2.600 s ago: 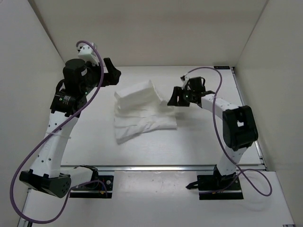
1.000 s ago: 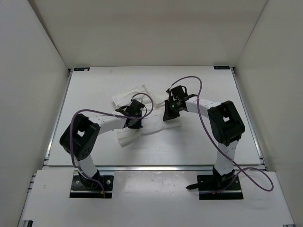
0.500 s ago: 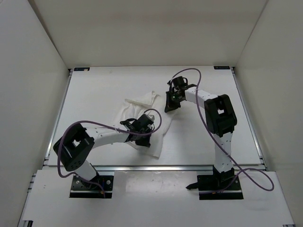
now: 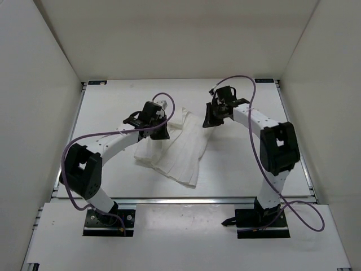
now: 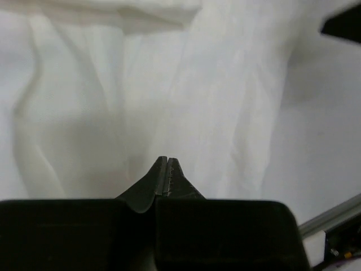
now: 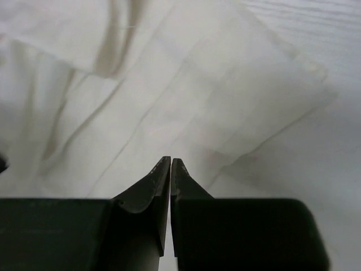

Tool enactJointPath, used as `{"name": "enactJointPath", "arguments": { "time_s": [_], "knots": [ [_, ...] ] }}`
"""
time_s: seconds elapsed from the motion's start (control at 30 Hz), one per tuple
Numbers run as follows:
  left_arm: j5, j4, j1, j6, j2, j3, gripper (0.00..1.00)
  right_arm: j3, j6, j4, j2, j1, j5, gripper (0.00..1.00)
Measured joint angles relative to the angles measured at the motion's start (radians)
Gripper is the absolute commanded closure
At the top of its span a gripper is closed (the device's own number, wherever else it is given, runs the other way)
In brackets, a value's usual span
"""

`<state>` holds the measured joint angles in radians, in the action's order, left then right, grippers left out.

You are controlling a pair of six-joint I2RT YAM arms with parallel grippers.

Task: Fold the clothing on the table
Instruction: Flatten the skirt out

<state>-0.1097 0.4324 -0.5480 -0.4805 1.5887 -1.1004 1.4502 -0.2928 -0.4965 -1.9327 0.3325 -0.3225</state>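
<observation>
The clothing is a thin white pleated garment lying rumpled near the middle of the table, stretched from the far side towards the near edge. My left gripper hovers over the clothing's far left part, shut, and nothing shows between its fingers. In the left wrist view, the left gripper points down at creased fabric. My right gripper is at the clothing's far right corner, also shut with nothing in it. The right wrist view has the right gripper above a flat folded corner of the cloth.
Metal rails border the table at the near edge and sides, and white walls enclose it. Both arm bases stand on the near shelf. Purple cables loop over each arm. Bare tabletop lies right of the cloth.
My left gripper has moved from the near part of the clothing to its far left part. The clothing now lies more spread out. My right gripper has shifted slightly right.
</observation>
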Motion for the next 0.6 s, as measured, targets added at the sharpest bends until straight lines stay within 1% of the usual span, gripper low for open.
{"name": "enactJointPath", "arguments": {
  "time_s": [0.1, 0.2, 0.3, 0.37, 0.5, 0.6],
  "knots": [
    [0.022, -0.007, 0.039, 0.055, 0.035, -0.041, 1.00, -0.114, -0.055, 0.059, 0.159, 0.045, -0.021, 1.00],
    [0.035, -0.008, 0.047, 0.098, 0.100, -0.046, 1.00, -0.207, -0.102, 0.127, 0.228, 0.130, -0.038, 1.00],
    [0.047, 0.015, 0.058, 0.130, 0.167, -0.045, 1.00, -0.281, -0.138, 0.161, 0.203, 0.209, -0.061, 1.00],
    [0.057, 0.038, 0.067, 0.151, 0.200, -0.045, 1.00, -0.325, -0.157, 0.163, 0.162, 0.236, -0.077, 1.00],
    [0.072, 0.078, 0.092, 0.185, 0.212, -0.041, 1.00, -0.396, -0.185, 0.151, 0.112, 0.221, -0.082, 1.00],
    [0.076, 0.097, 0.120, 0.206, 0.212, -0.036, 1.00, -0.401, -0.190, 0.140, 0.112, 0.209, -0.090, 1.00]
  ]
}}
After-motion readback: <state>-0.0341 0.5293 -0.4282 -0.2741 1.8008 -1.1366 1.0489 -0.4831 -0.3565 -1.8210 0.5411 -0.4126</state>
